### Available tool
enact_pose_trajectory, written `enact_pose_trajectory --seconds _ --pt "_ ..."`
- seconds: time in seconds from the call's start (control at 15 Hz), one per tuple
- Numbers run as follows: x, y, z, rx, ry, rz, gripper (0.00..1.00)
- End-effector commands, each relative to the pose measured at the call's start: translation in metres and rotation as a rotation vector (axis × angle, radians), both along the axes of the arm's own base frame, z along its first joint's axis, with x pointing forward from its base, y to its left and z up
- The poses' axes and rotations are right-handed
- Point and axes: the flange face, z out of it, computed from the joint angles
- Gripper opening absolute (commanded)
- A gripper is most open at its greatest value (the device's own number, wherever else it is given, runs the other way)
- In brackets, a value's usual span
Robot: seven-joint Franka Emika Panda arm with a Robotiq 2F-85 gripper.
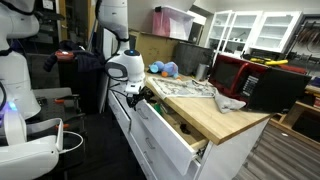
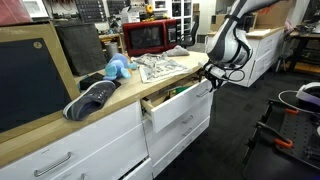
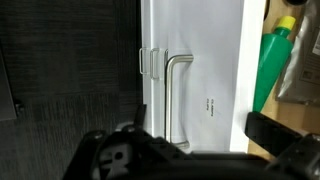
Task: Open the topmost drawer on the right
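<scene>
The topmost drawer (image 1: 162,130) under the wooden counter stands pulled out in both exterior views (image 2: 186,104). Its flat white front (image 3: 205,70) takes up the middle of the wrist view, with a metal bar handle (image 3: 178,95) on it. A green bottle (image 3: 275,60) lies inside the drawer. My gripper (image 1: 136,93) hangs at the drawer's front, at its end (image 2: 211,76). In the wrist view the two dark fingers (image 3: 200,150) are spread wide, with the handle's lower end between them, apart from both. Nothing is held.
On the counter are a red microwave (image 1: 235,70), a blue plush toy (image 2: 118,68), newspapers (image 1: 185,88), a grey cloth (image 1: 228,102) and a grey shoe (image 2: 92,100). Taller white drawers (image 2: 185,128) sit below. Dark floor lies in front of the cabinet.
</scene>
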Motion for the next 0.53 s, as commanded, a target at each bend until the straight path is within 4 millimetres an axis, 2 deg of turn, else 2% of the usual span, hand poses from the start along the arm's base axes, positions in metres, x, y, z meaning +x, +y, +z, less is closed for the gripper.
enact_pose_trajectory --seconds 0.0,0.47 --pt "0.0061 -0.0083 -0.0054 0.008 0.052 0.008 1.00" --pt "0.0016 -0.0139 -0.0043 0.066 0.184 0.087 1.00"
